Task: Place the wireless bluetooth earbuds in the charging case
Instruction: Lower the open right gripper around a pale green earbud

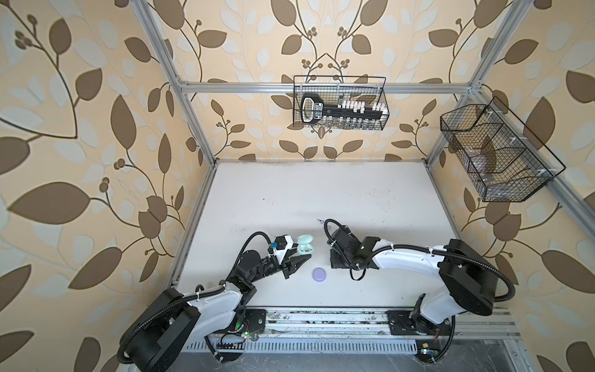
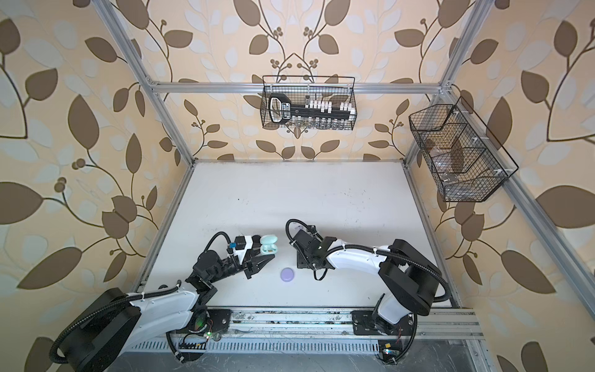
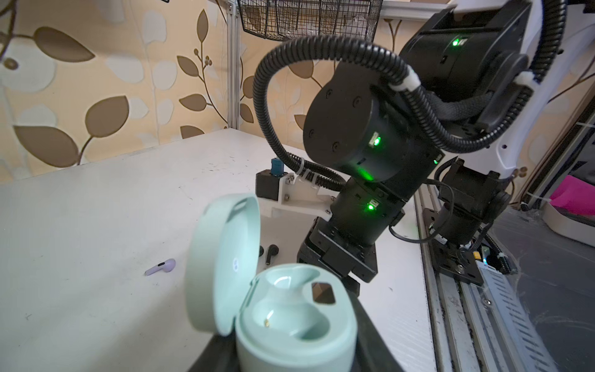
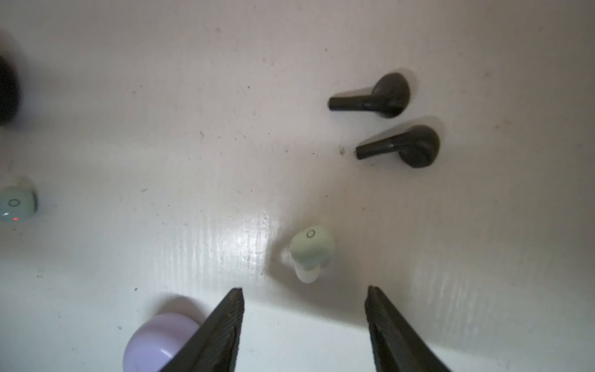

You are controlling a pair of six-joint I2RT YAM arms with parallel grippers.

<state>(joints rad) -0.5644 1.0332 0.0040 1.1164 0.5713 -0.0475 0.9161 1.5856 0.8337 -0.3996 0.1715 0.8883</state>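
1. In both top views the left hand (image 1: 301, 259) (image 2: 267, 260) reaches toward the middle of the white tabletop (image 1: 289, 193). The mint charging case (image 1: 304, 246) (image 2: 268, 245) sits at its tips with the lid swung up.
2. The left wrist view settles the grip. The base of the mint charging case (image 3: 289, 322) is wedged between the two dark fingers (image 3: 376, 348), so this hand is clamped on it. The lid stands open and both wells are bare.
3. From above, the right hand is hidden under the right arm (image 1: 396, 257). Only the right wrist view shows the right hand (image 4: 304, 290), its fingers spread apart with nothing between them.
4. Just beyond those tips a mint earbud (image 4: 310, 251) lies on the tabletop, touched by neither finger.
5. The same view shows the two black earbuds (image 4: 376, 96) side by side farther off. A second mint earbud (image 4: 16, 204) with a red dot lies at the picture's edge, well apart from the first.
6. A closed lilac case (image 1: 319, 274) (image 2: 287, 274) lies between the two hands. The right wrist view shows it (image 4: 161, 341) partly behind one finger.
7. The left wrist view shows a lilac earbud (image 3: 161, 266), lying on the tabletop beyond the open lid.
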